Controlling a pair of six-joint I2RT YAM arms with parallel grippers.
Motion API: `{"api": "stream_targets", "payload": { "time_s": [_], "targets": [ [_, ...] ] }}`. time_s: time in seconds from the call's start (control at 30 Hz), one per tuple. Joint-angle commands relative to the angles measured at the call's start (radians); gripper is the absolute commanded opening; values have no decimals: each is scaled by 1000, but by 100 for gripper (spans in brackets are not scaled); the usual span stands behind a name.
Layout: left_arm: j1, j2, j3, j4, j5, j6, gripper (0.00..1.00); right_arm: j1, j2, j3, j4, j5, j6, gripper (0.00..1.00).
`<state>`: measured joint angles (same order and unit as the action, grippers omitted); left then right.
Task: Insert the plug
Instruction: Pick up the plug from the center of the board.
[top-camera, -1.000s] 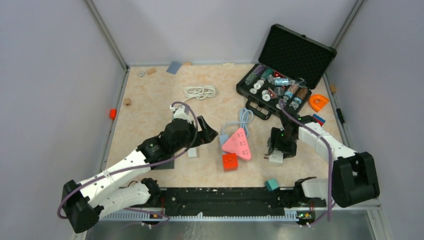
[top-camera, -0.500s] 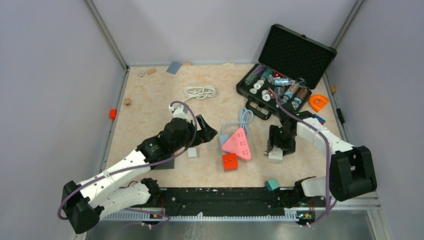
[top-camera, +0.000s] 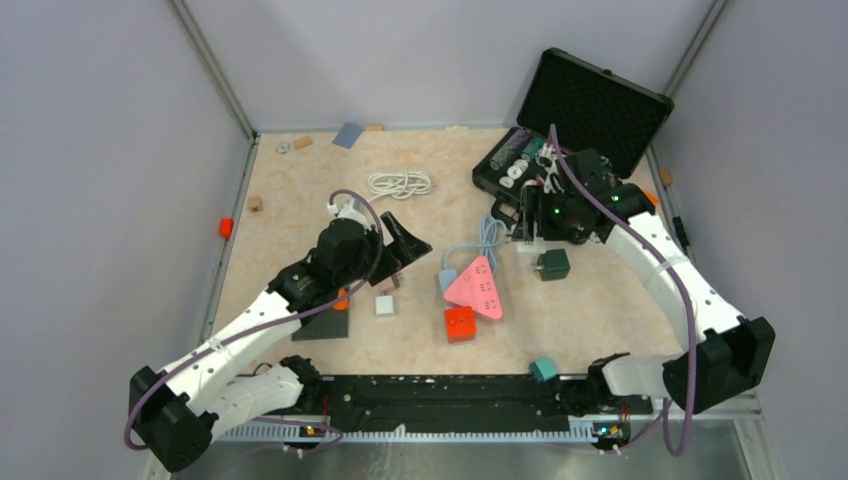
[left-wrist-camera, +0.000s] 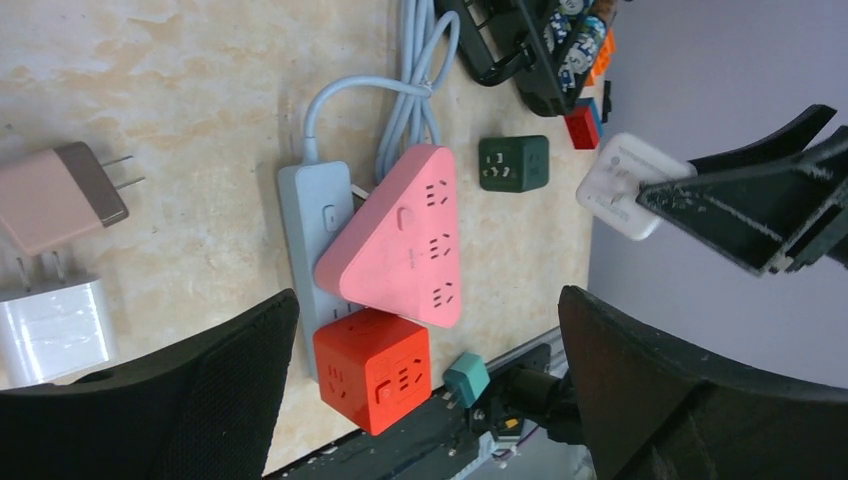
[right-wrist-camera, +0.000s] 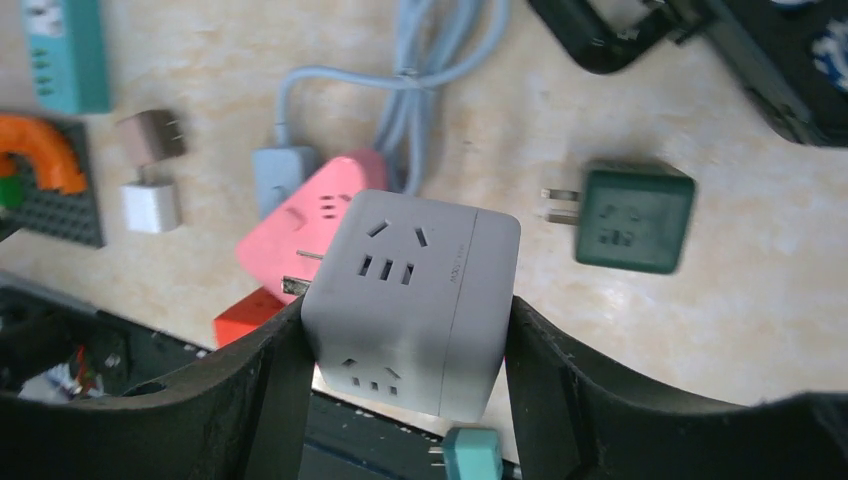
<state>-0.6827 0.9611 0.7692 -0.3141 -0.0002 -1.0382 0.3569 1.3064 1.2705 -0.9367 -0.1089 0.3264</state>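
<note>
Right arm (top-camera: 655, 262) aloft (plug (right-wrist-camera: 412, 298) in pincer (right-wrist-camera: 408, 335))

Reference in the top view: the triangular power strip (top-camera: 477, 285). A cube socket (top-camera: 460, 323) lies just beside it at 6 o'clock. A cable bundle (top-camera: 488, 235) lies at 12 o'clock, a square adapter (top-camera: 552, 264) at 3 o'clock, an open case (top-camera: 580, 130) farther off at 1 o'clock, and two chargers (top-camera: 385, 305) at 9 o'clock. A cube adapter (right-wrist-camera: 410, 300) sits between the fingers of the right gripper (right-wrist-camera: 405, 345).

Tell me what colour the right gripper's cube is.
The cube is pale grey; right wrist view shows it best.
</note>
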Motion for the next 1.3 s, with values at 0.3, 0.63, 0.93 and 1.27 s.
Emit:
{"api": "stream_targets", "payload": {
  "time_s": [0.3, 0.63, 0.93, 1.27],
  "targets": [
    [91, 0, 26, 190, 266, -76, 99, 102, -271, -207, 486, -531, -102, 0],
    [92, 97, 104, 256, 418, -41, 99, 103, -248, -171, 511, -529, -105, 0],
    [91, 198, 244, 128, 446, 30, 99, 165, -141, -47, 342, -437, -182, 0],
    [91, 193, 233, 146, 449, 33, 99, 199, -168, -80, 404, -423, -200, 0]
  ]
}}
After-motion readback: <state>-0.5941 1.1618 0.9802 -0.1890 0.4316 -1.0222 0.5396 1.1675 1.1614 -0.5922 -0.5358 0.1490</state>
